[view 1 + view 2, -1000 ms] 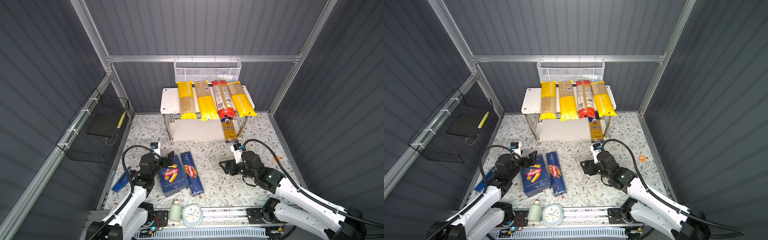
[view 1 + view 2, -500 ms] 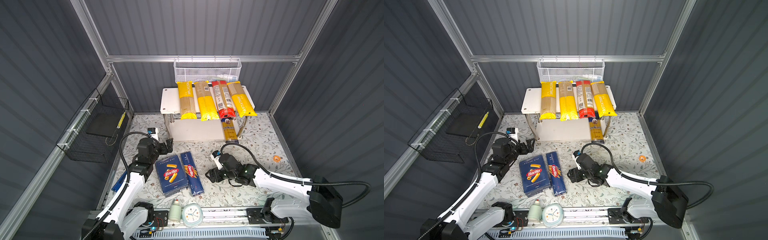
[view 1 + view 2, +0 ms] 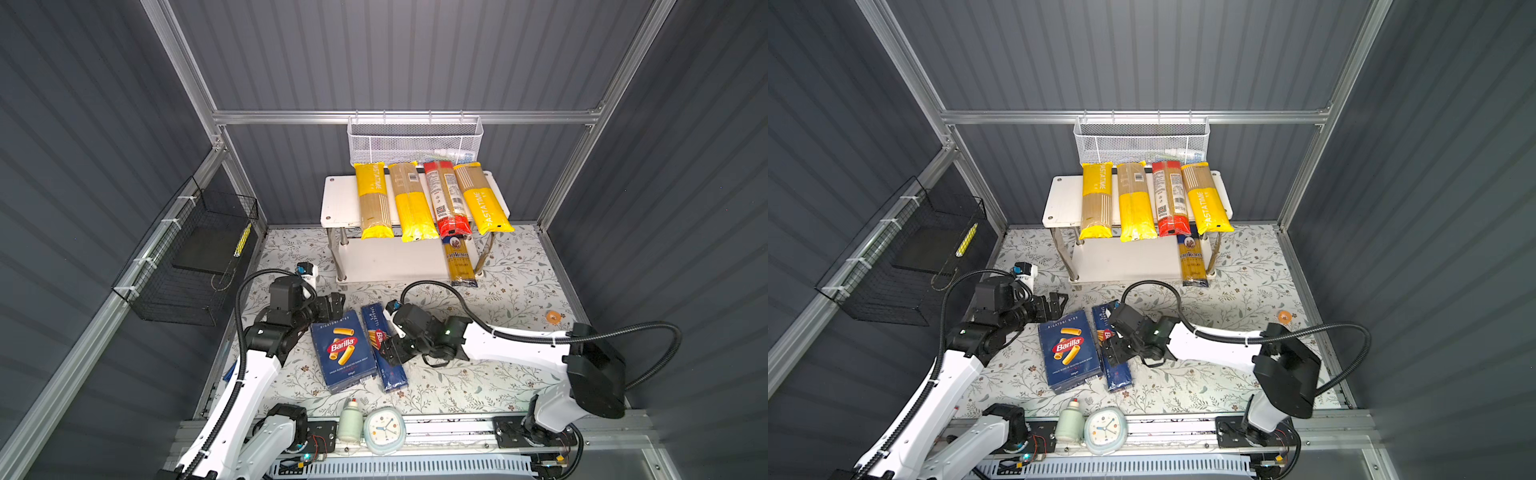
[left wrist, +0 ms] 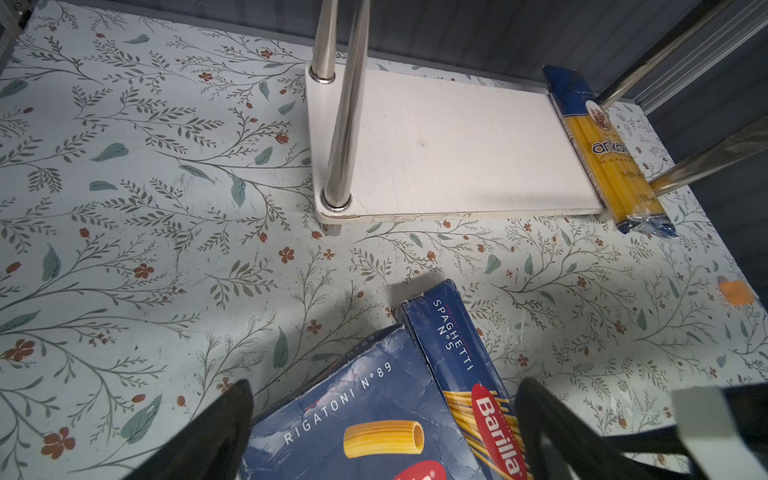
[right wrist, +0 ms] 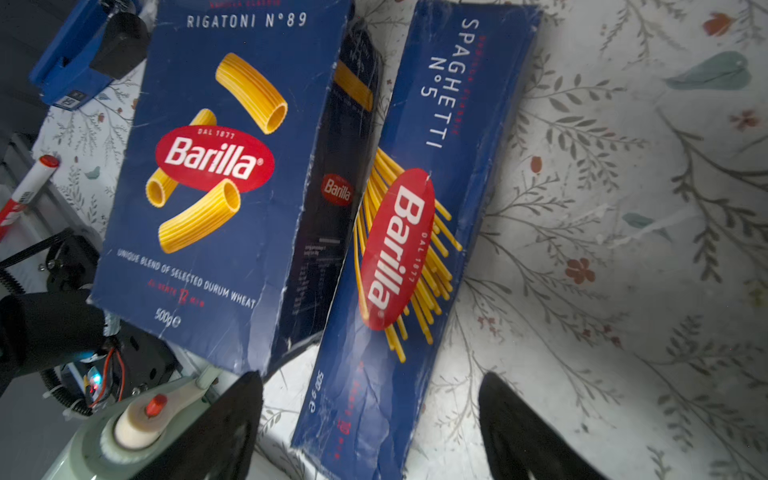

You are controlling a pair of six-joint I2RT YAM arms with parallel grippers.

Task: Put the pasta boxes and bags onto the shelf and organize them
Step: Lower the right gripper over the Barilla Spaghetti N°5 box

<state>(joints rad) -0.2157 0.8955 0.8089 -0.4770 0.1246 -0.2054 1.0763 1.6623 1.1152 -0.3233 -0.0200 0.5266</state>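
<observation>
While its black jaws stand spread wide to either side of the narrow carton, the right gripper (image 5: pixel 372 386) holds nothing. It straddles the spaghetti box (image 5: pixel 415 208) over the half farther from the shelf (image 3: pixel 338 203), and no contact with the box shows.

The left gripper (image 4: pixel 386 386) is likewise released and empty, poised over the end of the rigatoni box (image 4: pixel 353 415) that is nearer the shelf.

Both boxes lie flat and just beside each other on the floral mat (image 3: pixel 498 291) in front of the shelf, their long sides pointing roughly toward it.

The spaghetti box is thin printed cardboard, dark blue, glossy and already creased. It is probably light, fairly stiff along its length, a little slick, and easy to dent. Pinching it across the narrow width near the red logo should keep it level, whereas a hold near one end would likely let it tip.

Three yellow-and-clear bags (image 3: pixel 411 208) and a red bag (image 3: pixel 446 199) lie across the shelf's top board and overhang its front edge. They are slim, crinkly film around brittle strands. The ankara bag (image 3: pixel 459 262) lies on the shelf's lower board, below the red bag.
</observation>
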